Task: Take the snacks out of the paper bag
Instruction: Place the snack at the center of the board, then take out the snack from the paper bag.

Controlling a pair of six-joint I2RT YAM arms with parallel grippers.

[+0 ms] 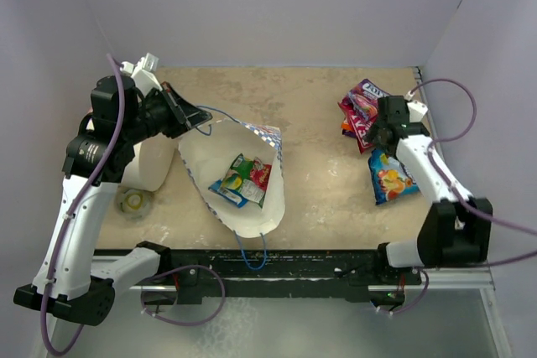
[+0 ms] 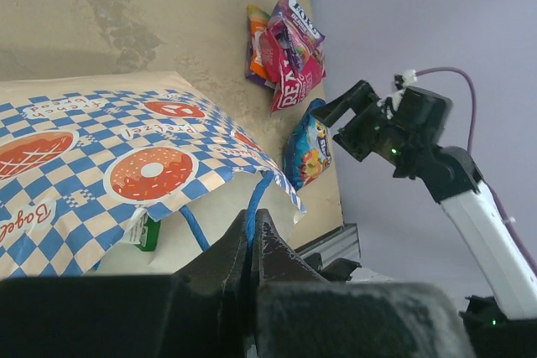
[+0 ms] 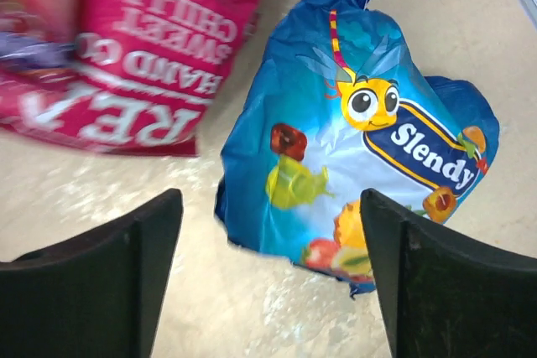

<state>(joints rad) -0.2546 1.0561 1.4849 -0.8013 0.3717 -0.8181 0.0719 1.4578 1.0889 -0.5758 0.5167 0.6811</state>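
Observation:
The paper bag (image 1: 252,207) stands open and upright mid-table, cream inside up; its checkered outside shows in the left wrist view (image 2: 109,165). A green and red snack packet (image 1: 242,179) lies inside it. My left gripper (image 1: 200,119) is shut on the bag's blue cord handle (image 2: 256,194) and lifts the bag's far edge. My right gripper (image 1: 375,133) is open and empty, just above a blue snack packet (image 3: 352,165). The blue packet (image 1: 391,177) lies on the table at the right. Magenta and purple packets (image 1: 361,106) lie piled behind it.
A large white cylinder (image 1: 147,163) stands left of the bag under my left arm. A small round lid (image 1: 134,202) lies beside it. White walls close in the table on three sides. A black rail (image 1: 277,267) runs along the near edge.

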